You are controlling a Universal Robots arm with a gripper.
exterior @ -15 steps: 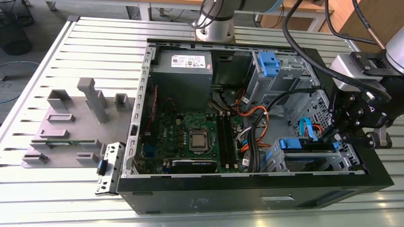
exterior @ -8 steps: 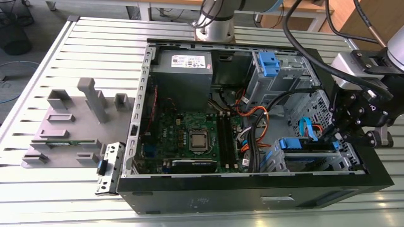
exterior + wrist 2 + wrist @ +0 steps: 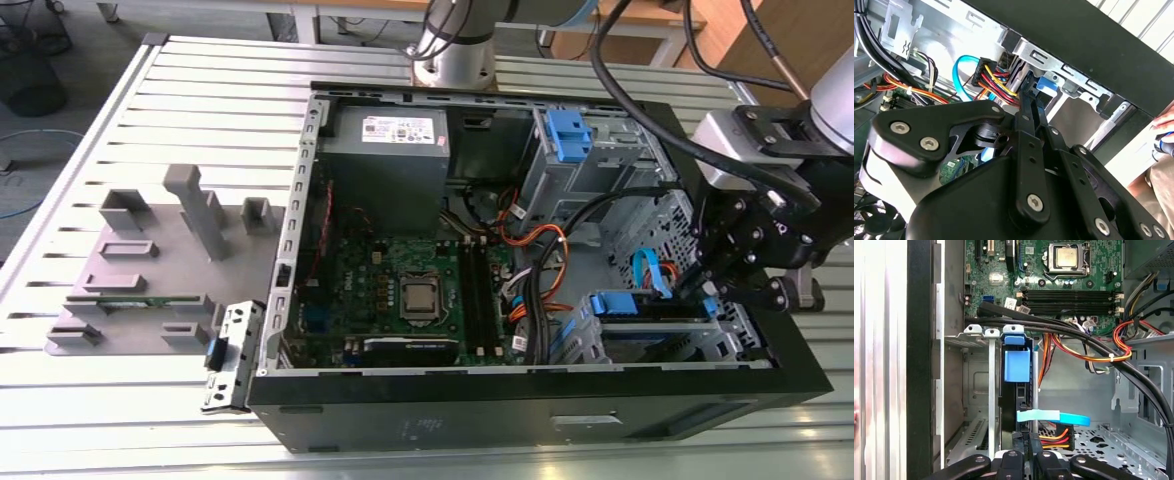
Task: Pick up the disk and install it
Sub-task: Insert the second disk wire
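The disk (image 3: 1016,365) stands on edge in the drive cage (image 3: 974,390) of the open computer case, its blue rail and tab facing up. In the exterior view, the disk (image 3: 650,310) sits in the cage at the case's lower right corner. My gripper (image 3: 707,288) reaches into that corner from the exterior view's right. In both wrist views the black fingers lie close together with nothing between them. In the second wrist view, the gripper's (image 3: 1030,87) tips are at the disk's blue tab (image 3: 1046,85). The gripper (image 3: 1026,437) is at the disk's right end in the exterior view.
A blue data cable (image 3: 1054,417) and bundles of red, yellow and black wires (image 3: 1089,347) cross beside the cage. The motherboard (image 3: 414,290) and grey power-supply box (image 3: 387,140) fill the rest of the case. A grey fixture (image 3: 147,260) lies at the exterior view's left. A person's hand (image 3: 1164,135) is beyond the case wall.
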